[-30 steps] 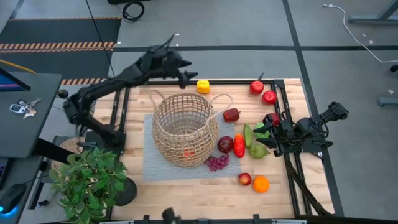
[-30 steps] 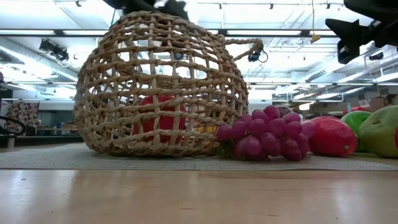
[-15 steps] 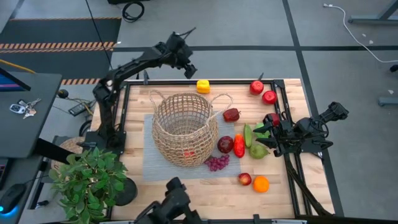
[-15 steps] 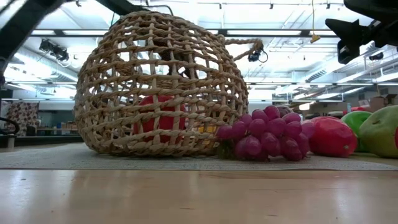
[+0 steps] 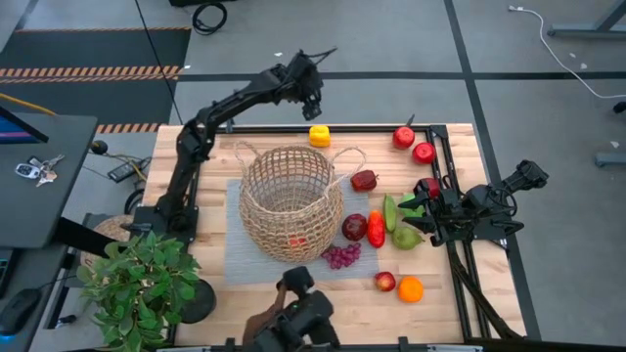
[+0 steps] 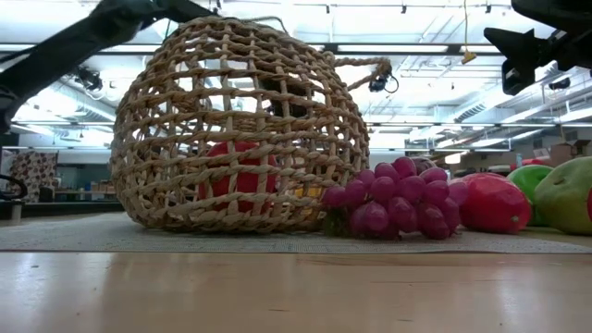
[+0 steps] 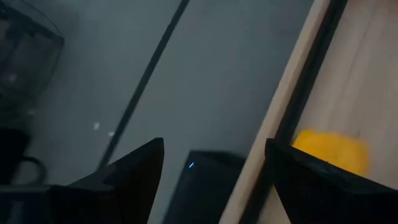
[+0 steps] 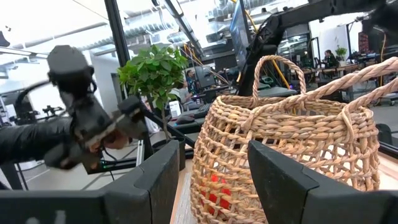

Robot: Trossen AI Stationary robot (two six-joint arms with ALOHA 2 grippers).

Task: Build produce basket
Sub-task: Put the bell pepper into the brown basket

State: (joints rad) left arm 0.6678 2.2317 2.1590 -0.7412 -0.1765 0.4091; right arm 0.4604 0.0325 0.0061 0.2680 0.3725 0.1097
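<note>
Basket (image 5: 290, 205) upright on the grey mat (image 5: 235, 256) mid-worktop; red fruit (image 6: 236, 176) inside, only half seen through the weave; grapes (image 6: 393, 199) touching its base; green pear (image 6: 569, 194) cut off at the low view's edge. Left pincer (image 5: 311, 93) raised past the far edge, near the yellow pepper (image 5: 319, 136), fingers parted and empty; pepper a mere blur in its wrist view. Right pincer (image 5: 428, 208) raised well above the pears, slightly parted, grasping nothing. Dark blurred shape (image 5: 298, 315) at the near edge, hard to identify.
</note>
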